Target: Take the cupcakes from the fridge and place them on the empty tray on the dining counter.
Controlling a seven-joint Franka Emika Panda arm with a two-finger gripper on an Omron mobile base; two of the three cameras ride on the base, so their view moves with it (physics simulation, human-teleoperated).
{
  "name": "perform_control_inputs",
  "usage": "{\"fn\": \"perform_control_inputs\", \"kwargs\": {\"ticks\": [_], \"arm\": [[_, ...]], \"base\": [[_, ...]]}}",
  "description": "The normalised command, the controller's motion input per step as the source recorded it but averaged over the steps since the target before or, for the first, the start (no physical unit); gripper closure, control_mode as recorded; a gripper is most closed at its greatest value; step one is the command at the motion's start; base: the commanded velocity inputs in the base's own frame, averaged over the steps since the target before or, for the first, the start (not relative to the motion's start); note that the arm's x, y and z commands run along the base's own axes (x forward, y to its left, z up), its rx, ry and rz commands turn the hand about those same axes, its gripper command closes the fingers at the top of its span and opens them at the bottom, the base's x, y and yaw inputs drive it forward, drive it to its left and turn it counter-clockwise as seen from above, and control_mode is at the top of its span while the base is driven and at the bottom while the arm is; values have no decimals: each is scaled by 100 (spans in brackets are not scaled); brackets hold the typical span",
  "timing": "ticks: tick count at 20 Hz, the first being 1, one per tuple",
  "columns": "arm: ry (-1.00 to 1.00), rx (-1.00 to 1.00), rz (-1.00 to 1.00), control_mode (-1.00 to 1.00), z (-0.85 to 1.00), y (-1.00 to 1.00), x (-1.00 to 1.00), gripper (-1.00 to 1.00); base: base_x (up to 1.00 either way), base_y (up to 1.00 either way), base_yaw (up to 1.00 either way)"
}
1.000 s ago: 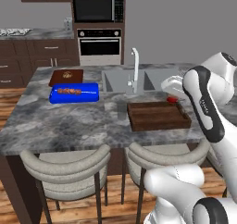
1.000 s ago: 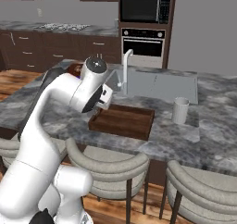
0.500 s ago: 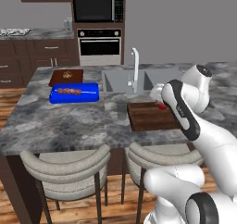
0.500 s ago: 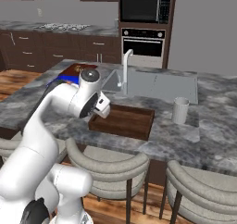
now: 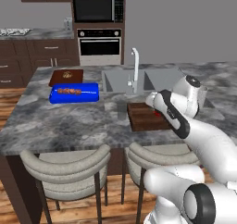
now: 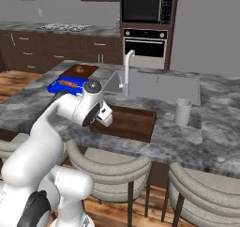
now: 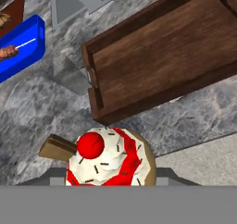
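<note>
grey marbled dining counter across the middle of a dark-cabineted kitchen, one oven and one microwave stacked in the back wall. at the counter's far left corner, one flat reddish-brown board; just in front of it, one bright blue tray with brown skewered pieces lying in it. further right, along the far edge, one inset sink with one tall faucet standing at its front rim. directly in front of the sink, one dark brown wooden tray with a low raised rim, its floor bare, lying toward the counter's near edge. over the tray's middle in the left base view, the gripper at the tip of the white arm, closed around one cupcake: white frosting with red swirls, dark sprinkles, one red cherry on top and one brown chocolate stick jutting from its side. in the hand view, cupcake held above the counter just short of the tray's near rim, off the surface; fingers themselves showing on both sides of the frosting. right of the tray, one pale grey cup standing upright on the counter, apart from the tray. along the counter's near edge, at least three beige stools.
</note>
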Motion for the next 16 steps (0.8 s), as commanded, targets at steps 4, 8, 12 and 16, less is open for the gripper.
{"fn": "perform_control_inputs", "kwargs": {"ticks": [4,8,12,16], "arm": [[0,0,0,-100,-25,-6,41,100],[0,-1,2,-100,-15,0,24,100],[0,-2,1,-100,-1,-2,7,100],[0,-4,0,-100,0,-5,0,100]], "base": [[0,0,0],[0,0,0],[0,0,0],[0,0,0]]}}
